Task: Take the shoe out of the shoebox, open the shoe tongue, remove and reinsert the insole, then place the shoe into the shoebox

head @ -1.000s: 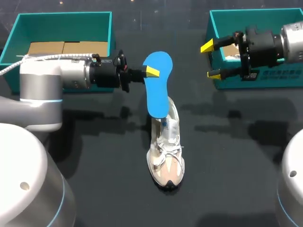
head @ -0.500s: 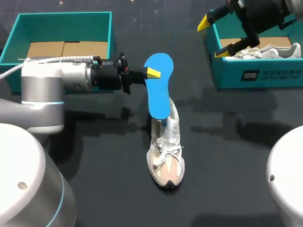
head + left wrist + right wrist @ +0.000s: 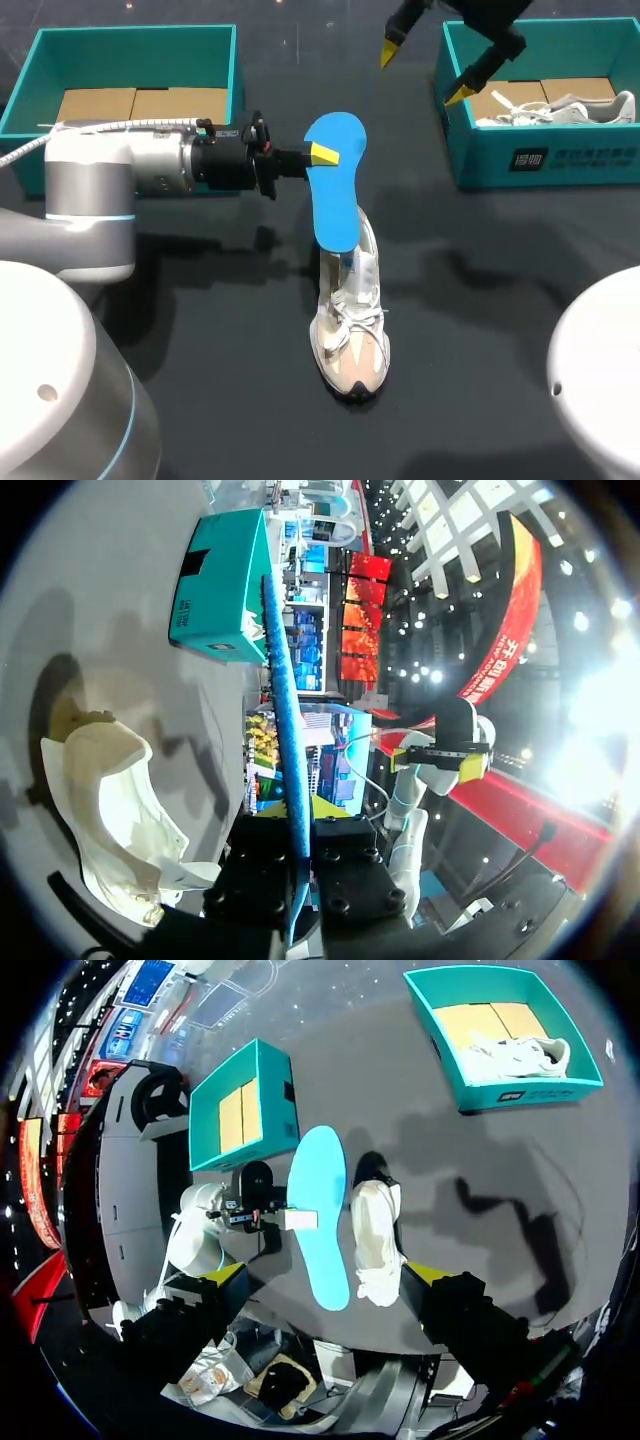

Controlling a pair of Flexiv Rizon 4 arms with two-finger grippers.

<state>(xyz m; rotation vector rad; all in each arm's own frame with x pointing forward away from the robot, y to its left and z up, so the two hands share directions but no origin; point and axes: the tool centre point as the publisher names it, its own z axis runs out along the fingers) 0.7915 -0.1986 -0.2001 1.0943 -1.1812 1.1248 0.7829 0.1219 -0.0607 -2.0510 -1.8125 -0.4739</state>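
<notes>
A white and beige shoe (image 3: 352, 322) lies mid-table, toe toward the front edge. The blue insole (image 3: 333, 180) is held about level over its heel; whether it touches the shoe I cannot tell. My left gripper (image 3: 320, 153) is shut on the insole's far part from the left. In the left wrist view the insole (image 3: 285, 710) runs edge-on out of the left gripper (image 3: 300, 880), the shoe (image 3: 110, 810) beside it. My right gripper (image 3: 422, 70) hangs open high at the back, empty. From there the right gripper (image 3: 325, 1280) looks down on the insole (image 3: 320, 1210) and the shoe (image 3: 375, 1230).
A teal shoebox (image 3: 540, 160) at the back right holds a second white shoe (image 3: 560, 108). Another teal box (image 3: 135, 40) with cardboard inside stands at the back left, just behind my left arm. Both boxes (image 3: 510, 1020) (image 3: 245, 1105) also show in the right wrist view.
My right arm has swung up and leftward from in front of the right shoebox, staying open. The left arm and insole held still.
</notes>
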